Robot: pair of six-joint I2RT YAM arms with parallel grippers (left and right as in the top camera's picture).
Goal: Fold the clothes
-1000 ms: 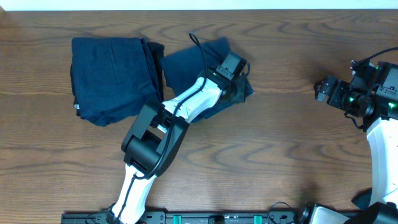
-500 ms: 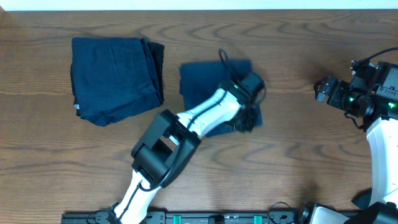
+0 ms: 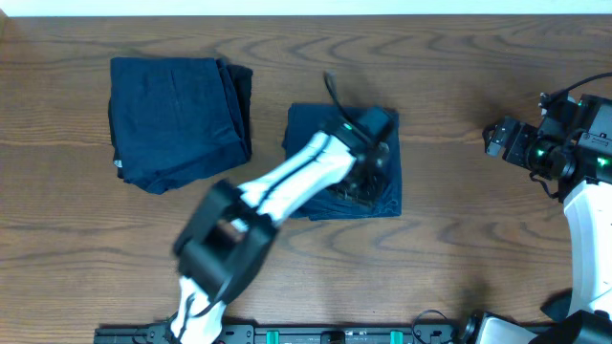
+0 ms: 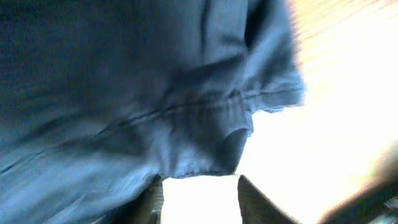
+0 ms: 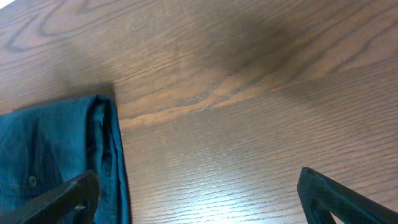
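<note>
A dark navy folded bundle of clothes [image 3: 172, 119] lies at the back left. A second navy garment [image 3: 308, 124] lies as a rough rectangle at the table's middle. My left gripper [image 3: 368, 180] hovers over its right part. In the left wrist view the fabric [image 4: 124, 93] fills the left and upper part of the frame, and the left gripper [image 4: 199, 194] is open at its hem with bright table between the fingers. My right gripper [image 3: 493, 137] is at the far right, away from the clothes. It is open and empty [image 5: 199, 199], with the garment's edge [image 5: 56, 143] at its left.
The brown wooden table [image 3: 459, 248] extends to the front and right of the garments. The right arm's body [image 3: 588, 220] stands along the right edge. A rail [image 3: 335, 334] runs along the front edge.
My left arm swung toward the front. The middle garment moved with it from a tilted spot near the bundle and now lies squarer at the middle. The right arm stayed still.
</note>
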